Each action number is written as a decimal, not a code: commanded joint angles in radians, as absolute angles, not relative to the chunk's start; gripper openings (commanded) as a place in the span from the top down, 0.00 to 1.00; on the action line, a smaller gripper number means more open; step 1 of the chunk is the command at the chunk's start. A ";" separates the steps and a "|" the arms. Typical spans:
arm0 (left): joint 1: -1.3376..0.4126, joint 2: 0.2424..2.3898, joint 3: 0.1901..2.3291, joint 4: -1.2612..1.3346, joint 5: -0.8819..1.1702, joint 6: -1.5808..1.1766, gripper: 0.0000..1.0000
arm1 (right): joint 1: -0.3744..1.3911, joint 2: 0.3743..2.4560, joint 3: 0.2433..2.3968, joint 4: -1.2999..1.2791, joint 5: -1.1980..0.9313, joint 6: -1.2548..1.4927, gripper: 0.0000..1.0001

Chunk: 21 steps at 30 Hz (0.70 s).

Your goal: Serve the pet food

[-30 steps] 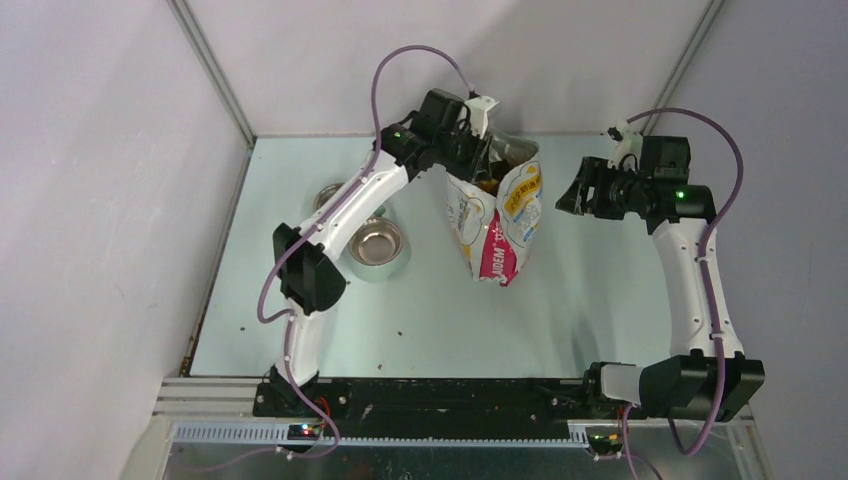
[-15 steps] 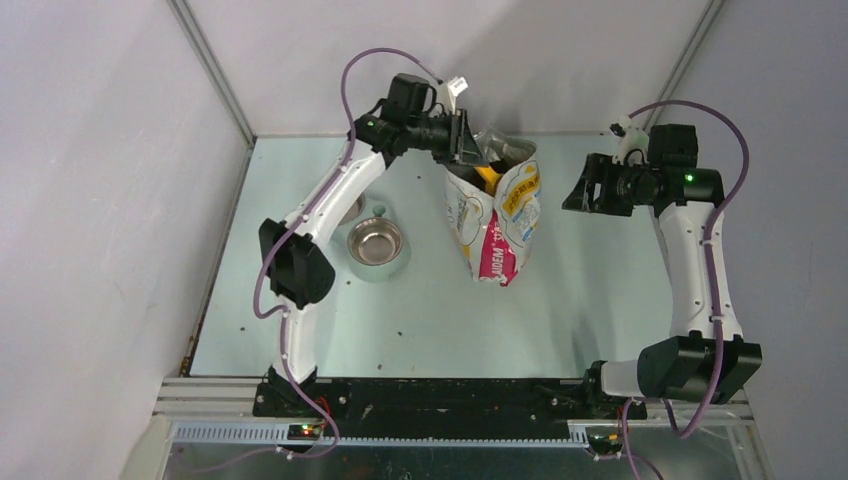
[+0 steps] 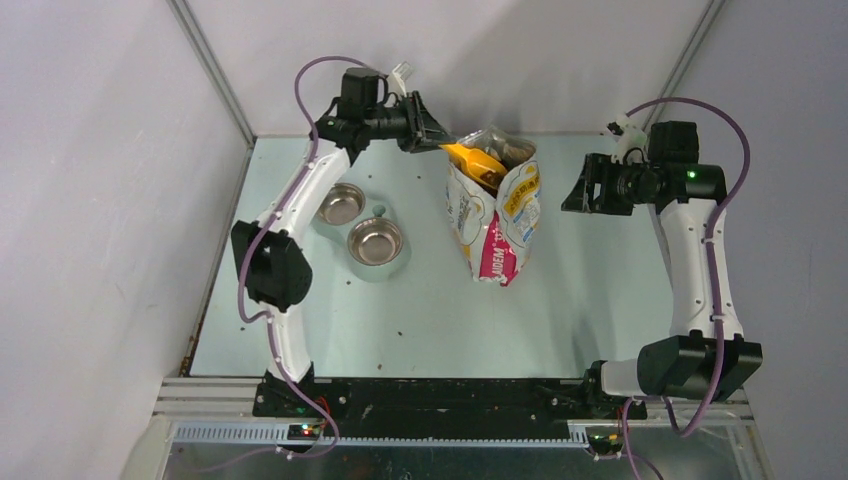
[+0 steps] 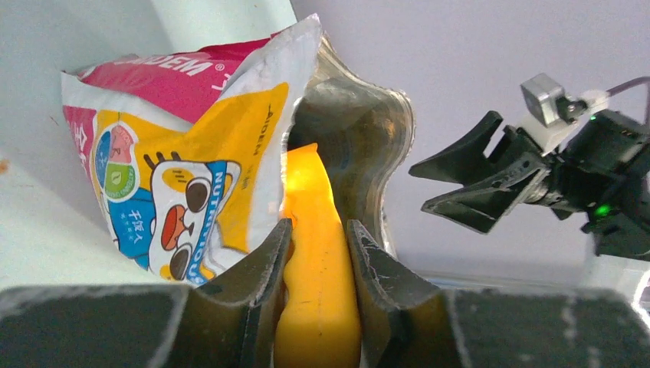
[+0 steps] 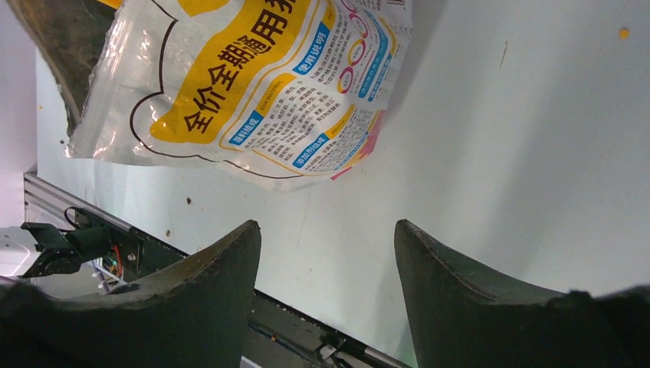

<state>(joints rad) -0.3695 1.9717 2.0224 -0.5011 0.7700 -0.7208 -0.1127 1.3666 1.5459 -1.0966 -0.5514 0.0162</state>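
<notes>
The cat-printed bag (image 3: 495, 215) stands upright at the table's middle back with its mouth open. My left gripper (image 3: 425, 132) is just left of that mouth and shut on the handle of the orange scoop (image 3: 468, 158). The scoop's bowl end sits at the bag's opening. In the left wrist view the fingers (image 4: 264, 261) clamp the orange scoop (image 4: 316, 207) beside the bag (image 4: 176, 153). Whether the scoop carries pet food I cannot tell. A few loose pieces of pet food (image 3: 398, 332) lie on the table. My right gripper (image 3: 580, 188) hangs open to the right of the bag (image 5: 253, 92), holding nothing.
Two shiny steel bowls (image 3: 340, 203) (image 3: 376, 242) stand left of the bag, under the left arm. The table's back edge meets the wall just behind the bag. The black base rail (image 3: 450, 395) runs along the near edge.
My left arm has swung back to the left and drawn the orange scoop up into the bag's mouth. The right arm has hardly moved.
</notes>
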 commanded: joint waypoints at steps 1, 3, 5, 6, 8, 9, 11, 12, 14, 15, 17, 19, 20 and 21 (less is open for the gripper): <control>-0.326 1.897 1.940 -0.348 0.842 -0.874 1.00 | -0.115 1.371 1.588 -1.110 -0.561 -0.024 0.33; -0.314 1.892 1.898 -0.286 0.877 -0.937 1.00 | -0.115 1.373 1.588 -1.112 -0.565 -0.029 0.33; -0.306 1.887 1.860 -0.223 0.899 -0.992 1.00 | -0.115 1.376 1.586 -1.112 -0.566 -0.029 0.33; -0.302 1.885 1.846 -0.196 0.915 -1.030 1.00 | -0.115 1.378 1.585 -1.112 -0.566 -0.029 0.33; -0.291 1.884 1.805 -0.124 0.937 -1.085 1.00 | -0.115 1.378 1.585 -1.115 -0.566 -0.032 0.33; -0.282 1.885 1.779 -0.073 0.945 -1.102 1.00 | -0.115 1.378 1.587 -1.120 -0.567 -0.034 0.33; -0.262 1.885 1.733 0.022 0.967 -1.161 1.00 | -0.115 1.377 1.589 -1.130 -0.565 -0.046 0.33; -0.255 1.886 1.699 0.054 0.980 -1.208 1.00 | -0.115 1.376 1.589 -1.136 -0.562 -0.054 0.33; -0.224 1.887 1.651 0.195 0.998 -1.279 1.00 | -0.115 1.372 1.587 -1.147 -0.558 -0.069 0.33; -0.217 1.886 1.635 0.230 1.007 -1.304 1.00 | -0.115 1.372 1.586 -1.151 -0.557 -0.078 0.32; -0.196 1.880 1.585 0.354 1.011 -1.417 1.00 | -0.115 1.371 1.587 -1.164 -0.556 -0.092 0.32; -0.187 1.882 1.542 0.475 1.002 -1.508 1.00 | -0.115 1.370 1.589 -1.174 -0.555 -0.103 0.32; -0.191 1.895 1.522 0.552 0.996 -1.537 1.00 | -0.115 1.369 1.589 -1.179 -0.552 -0.106 0.32; -0.196 1.905 1.517 0.577 0.990 -1.581 1.00 | -0.115 1.368 1.589 -1.181 -0.548 -0.110 0.32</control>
<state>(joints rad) -0.2081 1.9350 1.5471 0.2905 0.9936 -1.3762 -0.1127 1.3781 1.5475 -1.1553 -0.5526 -0.0700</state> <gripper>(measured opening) 0.313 0.674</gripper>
